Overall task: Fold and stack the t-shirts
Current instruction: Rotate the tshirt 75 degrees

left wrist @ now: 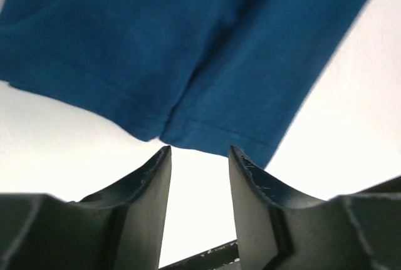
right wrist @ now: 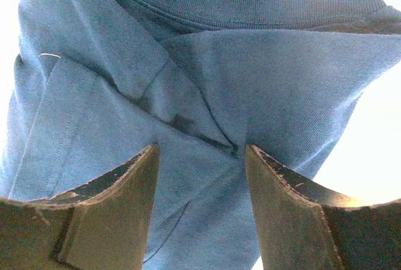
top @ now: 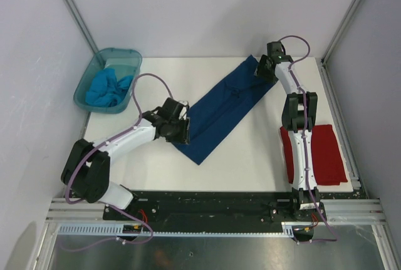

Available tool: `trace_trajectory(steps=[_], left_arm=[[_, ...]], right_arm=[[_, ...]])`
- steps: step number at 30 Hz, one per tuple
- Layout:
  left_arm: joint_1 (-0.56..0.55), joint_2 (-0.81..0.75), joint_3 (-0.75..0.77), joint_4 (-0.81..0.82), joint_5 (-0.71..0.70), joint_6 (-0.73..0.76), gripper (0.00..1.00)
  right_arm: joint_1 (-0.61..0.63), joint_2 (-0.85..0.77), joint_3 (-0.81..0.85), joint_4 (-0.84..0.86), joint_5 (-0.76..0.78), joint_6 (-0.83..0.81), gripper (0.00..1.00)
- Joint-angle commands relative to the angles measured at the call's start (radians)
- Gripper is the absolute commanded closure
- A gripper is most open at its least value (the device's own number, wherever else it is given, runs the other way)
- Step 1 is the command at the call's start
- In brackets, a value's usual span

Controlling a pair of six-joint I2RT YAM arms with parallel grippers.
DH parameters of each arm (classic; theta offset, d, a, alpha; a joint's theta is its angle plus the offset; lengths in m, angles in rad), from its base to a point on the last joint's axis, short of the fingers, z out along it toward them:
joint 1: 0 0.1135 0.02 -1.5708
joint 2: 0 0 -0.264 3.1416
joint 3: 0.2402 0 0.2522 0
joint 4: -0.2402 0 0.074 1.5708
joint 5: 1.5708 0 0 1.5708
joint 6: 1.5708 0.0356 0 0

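Observation:
A dark blue t-shirt (top: 223,108) lies folded lengthwise in a diagonal strip across the table. My left gripper (top: 180,131) is open at its near left hem; in the left wrist view the hem (left wrist: 188,129) lies just past the fingertips, with bare table between them. My right gripper (top: 263,71) is open over the far collar end; in the right wrist view the shirt cloth (right wrist: 207,94) fills the gap between the jaws, collar (right wrist: 250,0) beyond. A folded red t-shirt (top: 324,154) lies at the right edge. Crumpled light blue shirts (top: 108,88) sit in a teal bin (top: 88,77).
The teal bin stands at the far left corner of the white table (top: 250,157). Metal frame posts (top: 351,13) rise at the back corners. The right arm (top: 299,138) stretches over the red shirt's left side.

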Motion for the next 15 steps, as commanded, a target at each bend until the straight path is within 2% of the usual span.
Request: trace_trajectory(steps=[1,7,15], left_arm=[[-0.094,-0.018,0.044,-0.010,0.057,0.066,0.57],[-0.200,0.083,0.070,-0.008,0.057,0.070,0.60],[-0.238,0.186,0.109,-0.004,0.051,0.078,0.60]], right_arm=[[0.000,-0.086,-0.015,-0.049,0.047,0.001,0.37],[-0.005,-0.185,-0.103,-0.047,0.055,0.045,0.37],[-0.020,-0.341,-0.322,0.013,0.027,0.101,0.37]])
